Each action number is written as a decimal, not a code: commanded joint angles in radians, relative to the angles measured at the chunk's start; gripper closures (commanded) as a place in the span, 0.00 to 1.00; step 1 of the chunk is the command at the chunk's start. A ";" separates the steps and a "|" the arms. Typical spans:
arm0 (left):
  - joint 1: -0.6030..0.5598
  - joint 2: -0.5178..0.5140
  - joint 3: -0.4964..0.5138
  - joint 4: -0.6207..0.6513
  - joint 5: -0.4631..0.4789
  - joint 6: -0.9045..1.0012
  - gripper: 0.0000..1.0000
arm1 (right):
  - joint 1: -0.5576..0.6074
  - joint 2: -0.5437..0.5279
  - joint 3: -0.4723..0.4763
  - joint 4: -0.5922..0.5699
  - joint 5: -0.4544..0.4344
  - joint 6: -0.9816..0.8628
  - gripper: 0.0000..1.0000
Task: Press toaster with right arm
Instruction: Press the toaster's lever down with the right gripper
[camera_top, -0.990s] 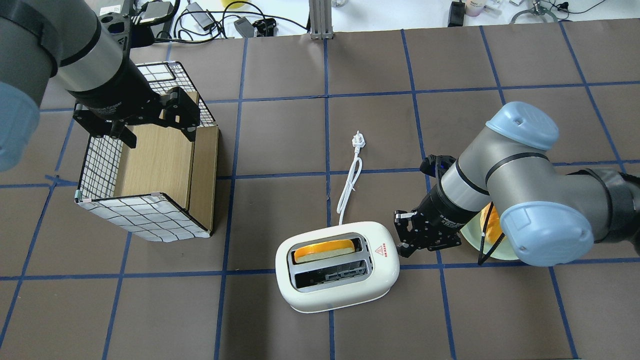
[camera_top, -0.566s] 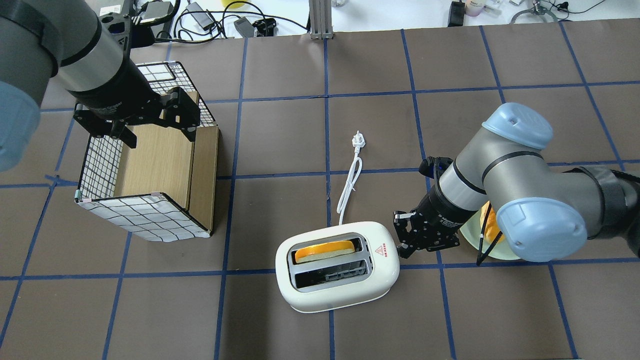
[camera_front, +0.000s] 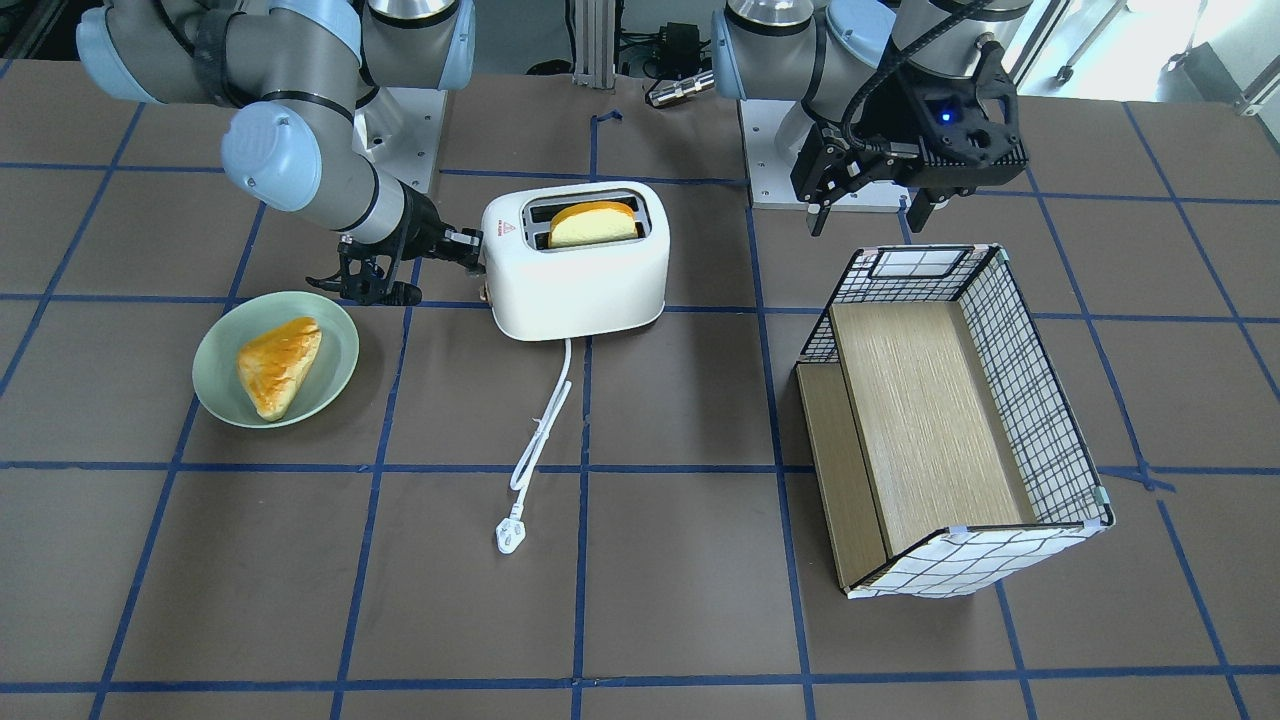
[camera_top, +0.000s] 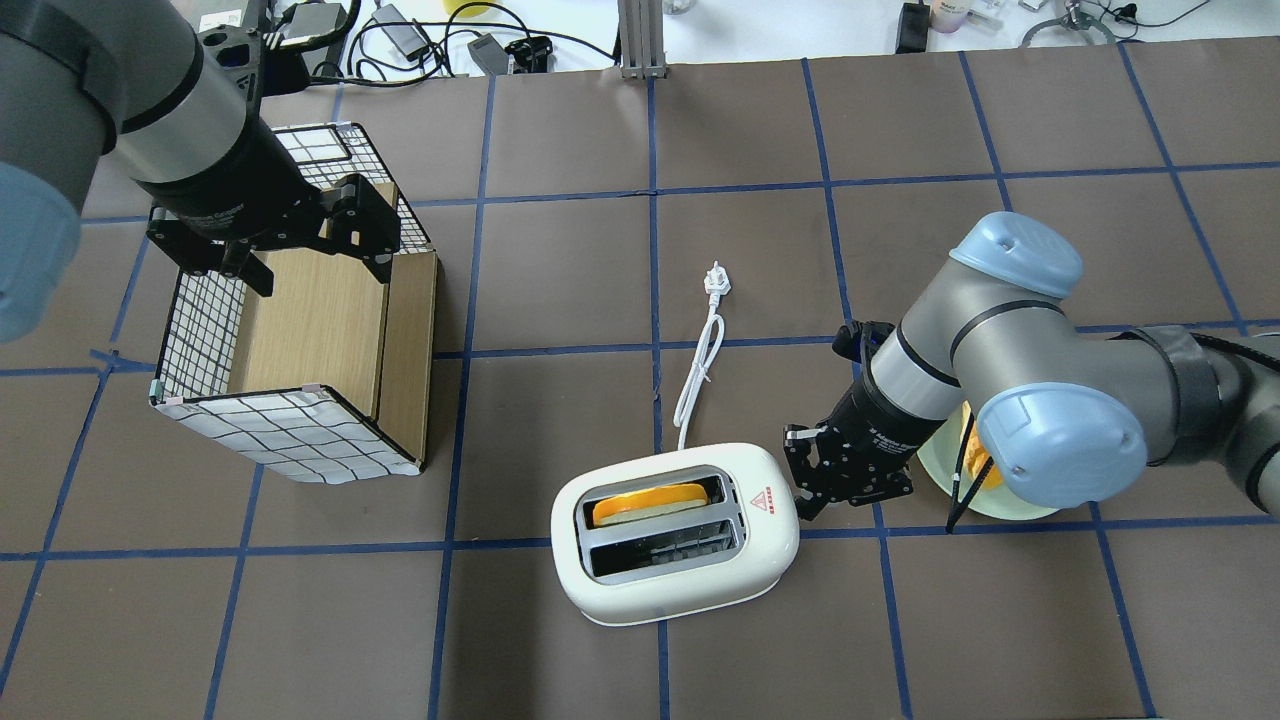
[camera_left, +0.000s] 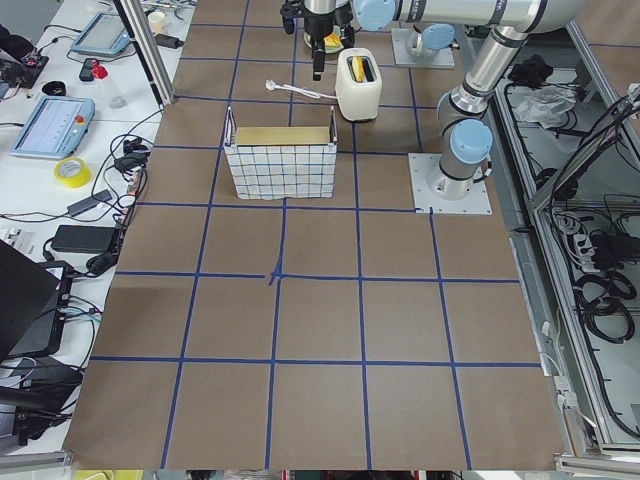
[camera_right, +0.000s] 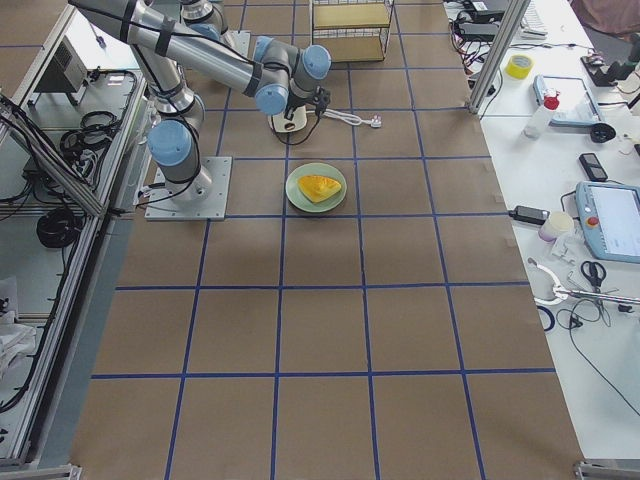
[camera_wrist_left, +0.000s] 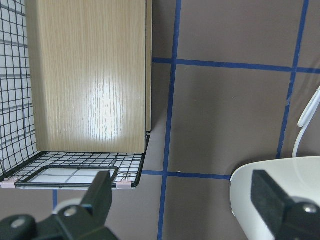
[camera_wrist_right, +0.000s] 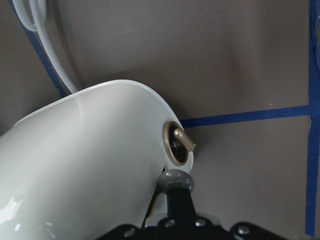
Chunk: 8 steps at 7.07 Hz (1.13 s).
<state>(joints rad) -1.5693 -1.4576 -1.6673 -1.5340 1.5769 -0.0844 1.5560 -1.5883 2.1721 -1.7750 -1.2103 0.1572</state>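
The white toaster (camera_top: 762, 545) stands at the front middle of the table, with a yellow bread slice (camera_top: 650, 503) in its far slot. It also shows in the front-facing view (camera_front: 580, 280). My right gripper (camera_top: 800, 490) is shut and empty, with its tip at the toaster's right end. In the right wrist view the shut fingers (camera_wrist_right: 175, 205) touch the grey lever knob (camera_wrist_right: 175, 181), just below a round brass dial (camera_wrist_right: 177, 142). My left gripper (camera_top: 315, 262) is open and empty above the wire basket (camera_top: 290, 432).
The toaster's white cord (camera_top: 700, 370) and plug (camera_top: 717, 283) lie on the table beyond it. A green plate (camera_front: 215, 400) with a pastry (camera_front: 278, 365) sits under my right arm's forearm. The wire basket has a wooden shelf (camera_front: 920, 410) inside.
My right arm has shifted a little toward the toaster and lower, with its gripper tip staying at the toaster's end. The bread sits slightly lower in the slot. The left arm has not moved.
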 joint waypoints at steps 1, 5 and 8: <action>0.000 0.000 0.001 0.000 0.000 0.000 0.00 | -0.001 0.017 0.000 -0.009 -0.002 0.001 1.00; 0.000 0.000 0.001 0.000 0.000 0.000 0.00 | 0.001 0.010 -0.035 -0.023 -0.035 0.116 1.00; 0.000 0.000 0.001 0.000 0.000 0.000 0.00 | 0.002 0.004 -0.220 0.170 -0.096 0.137 1.00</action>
<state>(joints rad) -1.5693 -1.4577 -1.6663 -1.5340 1.5770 -0.0844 1.5574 -1.5805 2.0276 -1.6894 -1.2820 0.2899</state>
